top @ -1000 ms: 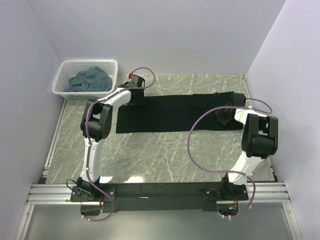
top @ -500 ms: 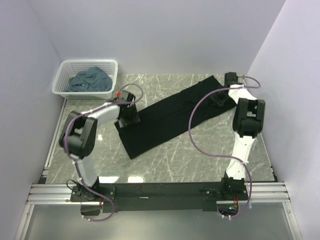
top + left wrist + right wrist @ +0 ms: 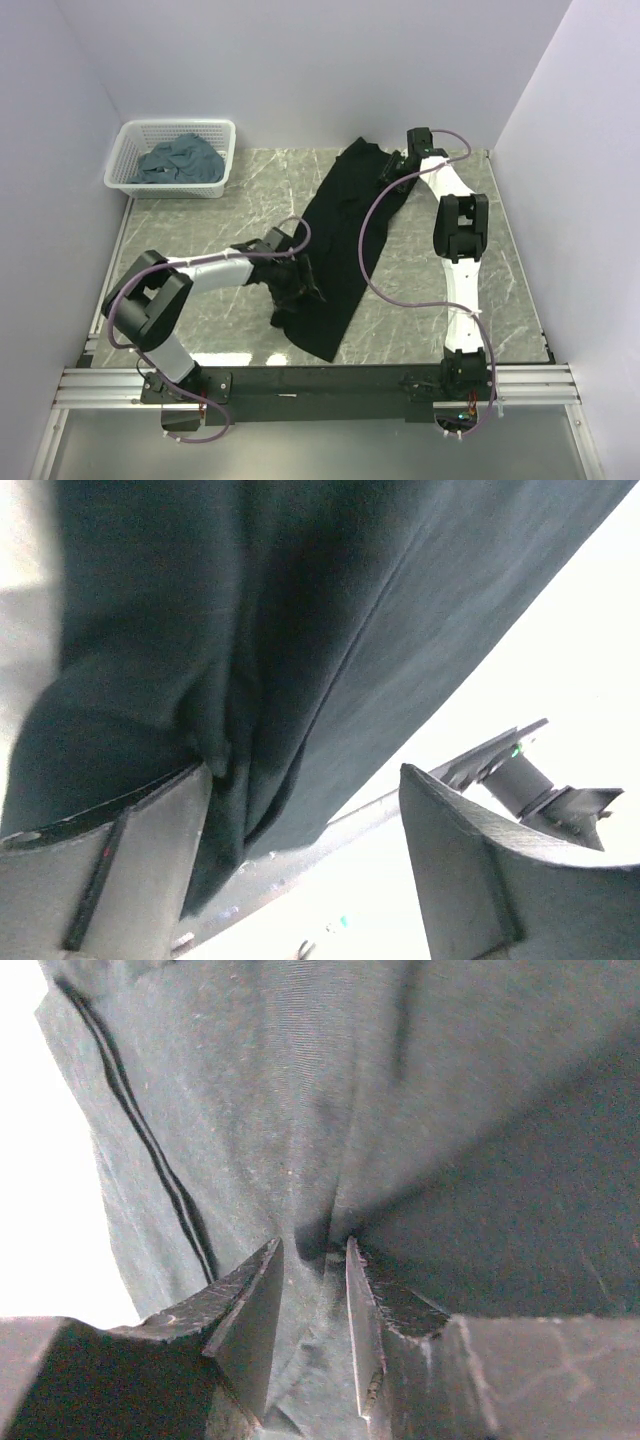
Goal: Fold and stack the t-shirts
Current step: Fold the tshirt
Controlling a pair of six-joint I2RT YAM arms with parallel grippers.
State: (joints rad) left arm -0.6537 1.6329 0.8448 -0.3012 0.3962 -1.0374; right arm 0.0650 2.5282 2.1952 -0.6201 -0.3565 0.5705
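The black t-shirt [image 3: 335, 235], folded into a long strip, lies slantwise from the far middle of the table to its near edge. My left gripper [image 3: 298, 285] is at the strip's near end. In the left wrist view its jaws stand wide apart [image 3: 305, 772]; bunched black cloth [image 3: 300, 600] rests against the left finger [image 3: 120, 850], and bare table shows in the gap. My right gripper [image 3: 393, 168] is at the far end, shut on a pinched fold [image 3: 312, 1243] of the black t-shirt [image 3: 400, 1080]. Slate blue-grey t-shirts [image 3: 180, 160] lie crumpled in the basket.
A white lattice basket [image 3: 125, 160] stands at the far left corner against the wall. The marble table [image 3: 429, 295] is walled on the left, back and right. Purple cables loop from both arms over the cloth. A metal rail [image 3: 320, 385] runs along the near edge.
The black strip has swung from lying left to right into a near-far slant. My left gripper came toward the near edge and opened wider; my right gripper went to the far middle, still gripping.
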